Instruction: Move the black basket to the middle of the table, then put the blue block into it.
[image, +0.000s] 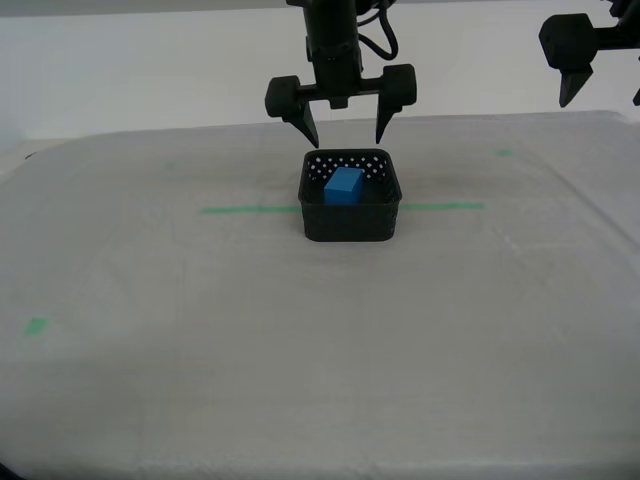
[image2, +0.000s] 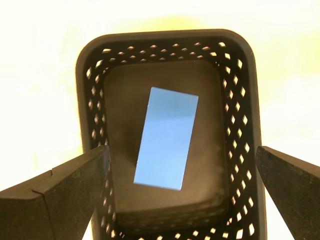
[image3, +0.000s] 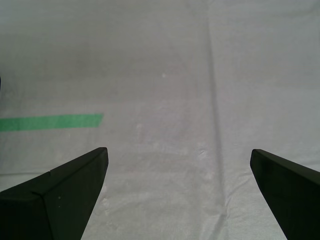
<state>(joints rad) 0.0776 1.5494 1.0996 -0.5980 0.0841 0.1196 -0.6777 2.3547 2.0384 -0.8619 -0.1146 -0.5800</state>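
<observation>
**Q:** What shows across the exterior view, going from its left to its right?

**A:** The table (image: 150, 300), covered in whitish-grey cloth, fills the view. A small green tape bit (image: 36, 326) lies near the exterior view's left edge, and a thin green tape line (image: 250, 209) runs across the cloth. At the middle, on that line, sits the black basket (image: 351, 225). The blue block (image: 344, 186) rests inside it, on the basket floor. My second gripper (image: 346, 135) hangs just above the basket's far rim, fingers spread wide, holding nothing. At the upper corner on the exterior view's right, my first gripper (image: 605, 100) is raised well apart from the basket; its wrist view shows its fingers spread over bare cloth.

**Q:** Where does the task seem to stand, and how should this step be done well?

**A:** Both parts look finished: basket centred, block in. The second wrist view shows the block (image2: 166, 138) lying flat, slightly askew, clear of the perforated walls (image2: 240, 125). I judge the remaining move is a retreat. Lift my second gripper straight up, fingers kept apart, so neither tip catches the rim and drags the basket off the line.
</observation>
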